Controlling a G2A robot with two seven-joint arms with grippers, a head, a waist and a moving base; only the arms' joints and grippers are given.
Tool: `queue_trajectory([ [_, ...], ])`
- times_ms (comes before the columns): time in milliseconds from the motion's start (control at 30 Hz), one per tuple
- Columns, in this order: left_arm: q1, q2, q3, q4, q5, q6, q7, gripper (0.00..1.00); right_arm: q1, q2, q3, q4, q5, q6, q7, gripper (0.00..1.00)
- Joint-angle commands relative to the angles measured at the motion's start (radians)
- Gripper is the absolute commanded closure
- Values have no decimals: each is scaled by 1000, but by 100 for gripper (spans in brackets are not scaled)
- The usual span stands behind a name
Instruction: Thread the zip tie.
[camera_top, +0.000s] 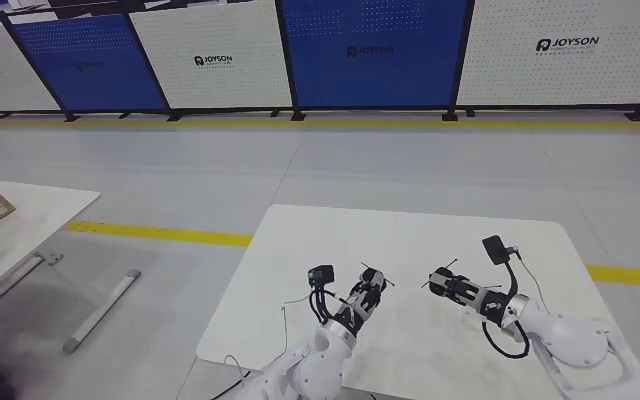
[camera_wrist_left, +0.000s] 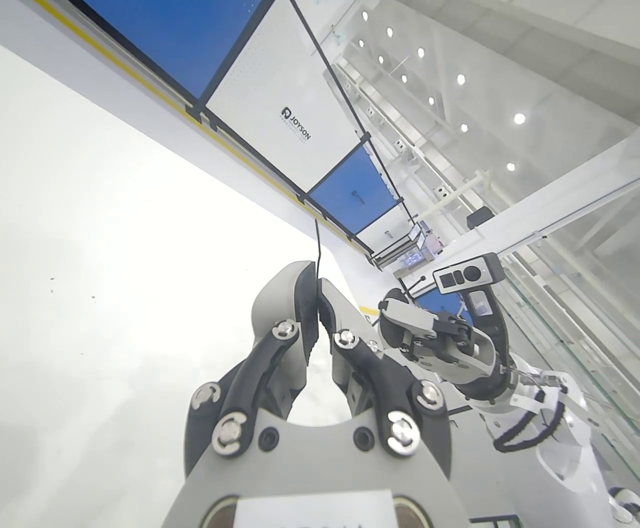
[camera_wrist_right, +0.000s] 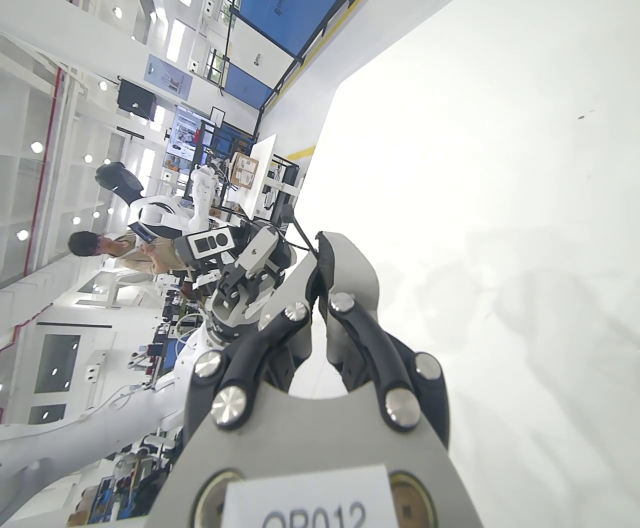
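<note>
**Asker:** While both arms are hanging above the table (camera_top: 330, 225), what are you holding?

**Me:** I am squeezing my left pincer (camera_wrist_left: 317, 286) fully closed on the zip tie (camera_wrist_left: 317, 262). Its thin black tail (camera_wrist_left: 317, 235) is sticking out beyond the grip. My right pincer (camera_wrist_right: 316, 262) is also clamping tight, on a black strap (camera_wrist_right: 303, 235) whose square head (camera_wrist_right: 287, 213) is poking out in front. Both pincers are hovering over the table's near half, apart from each other and angling inward.

**Asker:** Which step are you working on?

**Me:** I am judging it to be alignment, because the tail is not yet entering the head. I am not managing to tell whether these are 2 ends of 1 tie. Next I am needing to bring the tail level with the head's slot, turning 1 wrist until they are lining up. Then I am closing the gap slowly, since the tail is looking floppy.
</note>
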Motion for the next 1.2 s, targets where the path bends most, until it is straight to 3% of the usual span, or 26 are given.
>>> queue_trajectory([
  [0, 0, -4, -11, -8, -66, 27, -19, 100, 0, 0, 0, 0, 0, 0, 0, 100],
  [133, 1, -6, -26, -25, -122, 40, -42, 100, 0, 0, 0, 0, 0, 0, 0, 100],
  [367, 1, -6, -26, -25, -122, 40, -42, 100, -8, -4, -9, -8, -10, -22, -31, 100],
  [500, 1, -6, -26, -25, -122, 40, -42, 100, 5, -15, -45, -17, -47, -21, -82, 100],
  [667, 1, -6, -26, -25, -122, 40, -42, 100, 47, -33, -108, 22, -69, -5, -106, 100],
  [1000, 2, -6, -24, -23, -125, 38, -46, 100, 47, -33, -108, 22, -69, -5, -106, 100],
  [1167, 9, -15, -21, -34, -219, 31, -59, 100, 47, -33, -108, 22, -69, -5, -106, 100],
])
